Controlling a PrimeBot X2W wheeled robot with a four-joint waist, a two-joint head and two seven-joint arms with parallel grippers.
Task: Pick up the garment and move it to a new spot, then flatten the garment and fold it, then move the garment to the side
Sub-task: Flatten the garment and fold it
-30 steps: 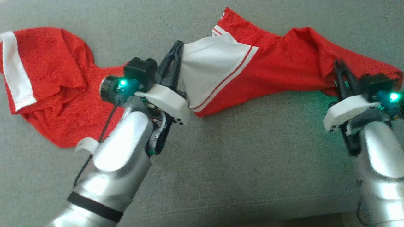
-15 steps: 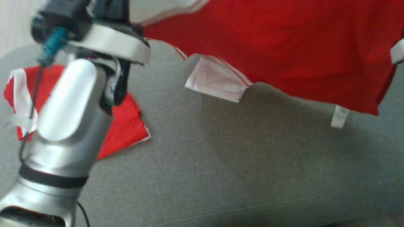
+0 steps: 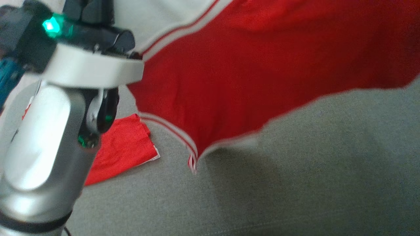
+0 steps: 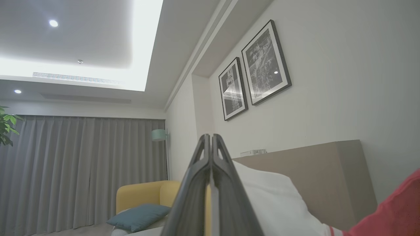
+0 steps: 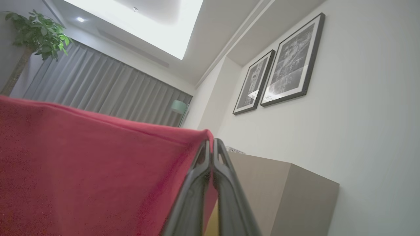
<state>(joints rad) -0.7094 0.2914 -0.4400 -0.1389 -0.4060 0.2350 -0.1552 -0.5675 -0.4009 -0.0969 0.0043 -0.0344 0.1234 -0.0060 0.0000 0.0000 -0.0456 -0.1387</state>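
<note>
Garment (image 3: 249,82) hangs between clenched claws, left claw (image 4: 211,141) on its white panel (image 3: 157,16), right claw (image 5: 211,144) on its red edge (image 5: 177,133); recommend level, taut carry, clearing the grey cushion (image 3: 295,190).

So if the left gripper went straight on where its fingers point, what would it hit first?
Nothing close, it seems: the left gripper points upward into open air, and the pale wall left of the framed pictures looks first in line, though depth is hard to judge.
</note>
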